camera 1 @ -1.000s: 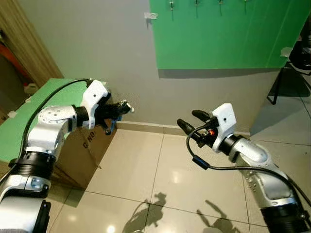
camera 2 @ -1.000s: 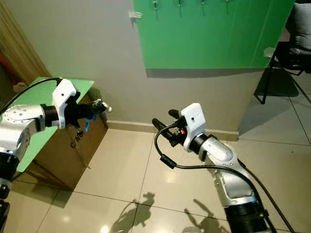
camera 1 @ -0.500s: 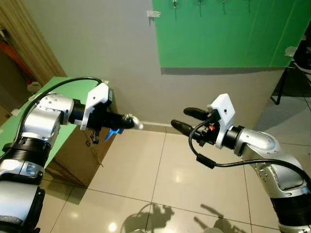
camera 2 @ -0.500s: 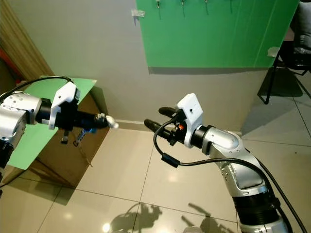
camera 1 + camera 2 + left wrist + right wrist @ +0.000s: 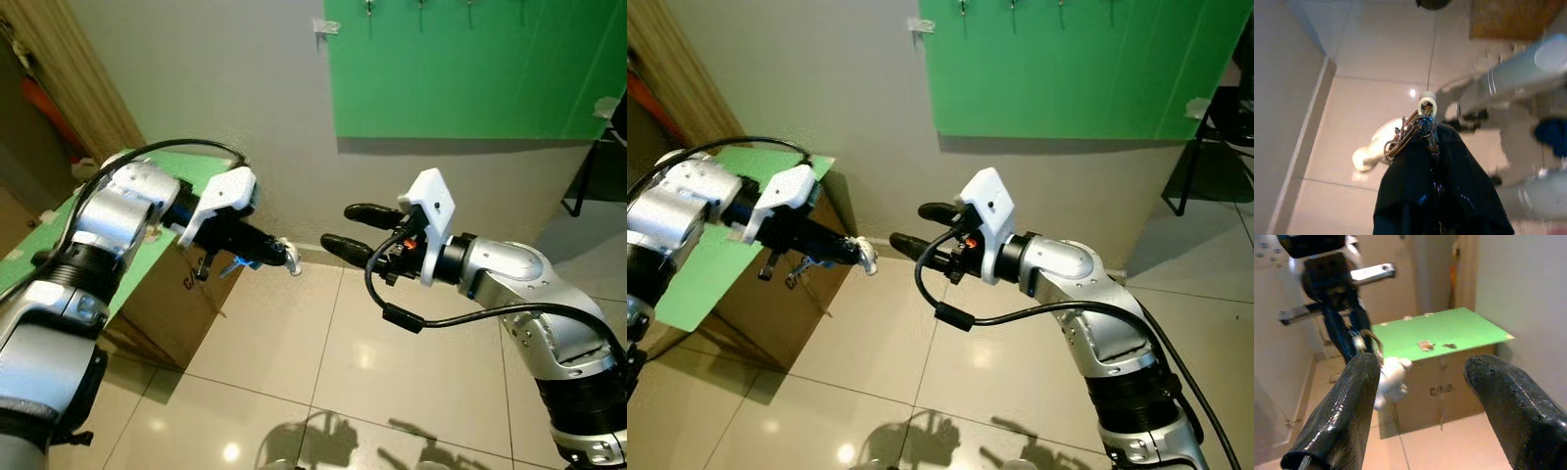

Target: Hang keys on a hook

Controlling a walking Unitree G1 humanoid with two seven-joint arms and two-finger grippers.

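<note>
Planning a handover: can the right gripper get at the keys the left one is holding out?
Probably yes. The left gripper is shut on the keys, with their white charm held out toward the open right gripper. Only floor and bare air lie between them.

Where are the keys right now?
The keys are pinched in the left gripper, held out above the floor tiles beside the cardboard box, facing the open right gripper.

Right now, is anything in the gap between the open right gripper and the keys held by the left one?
Nothing visible. The left gripper holds the metal key bunch with its white charm over bare tiled floor, and the right gripper faces it with only air between.
</note>
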